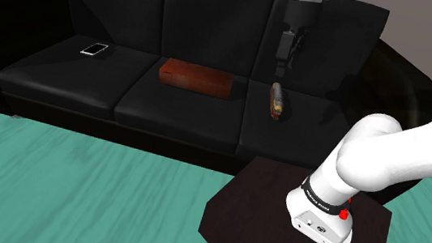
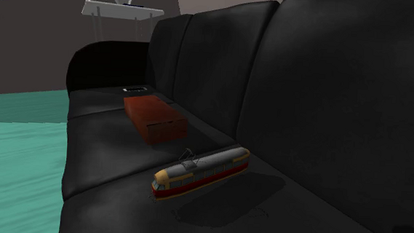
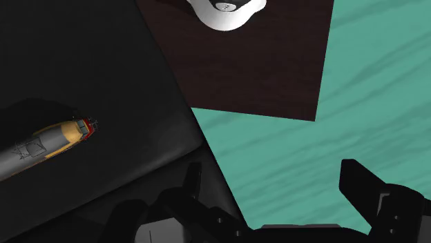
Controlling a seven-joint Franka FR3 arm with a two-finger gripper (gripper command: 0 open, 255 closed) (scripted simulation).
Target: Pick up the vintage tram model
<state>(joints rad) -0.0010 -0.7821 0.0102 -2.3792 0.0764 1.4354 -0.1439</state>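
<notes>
On the black sofa, starting from the shoulder view's left: a white phone lies on the left cushion near its back edge. A reddish-brown block sits on the middle cushion up by the backrest. The tram model (grey roof, yellow and red body) lies on the right cushion, just past the seam with the middle one, running back to front. The gripper hangs high up toward the sofa's front edge, well away from the tram, not touching it, its fingers spread wide with nothing between them. Off the sofa's front edge, the dark stand sits on the teal floor.
</notes>
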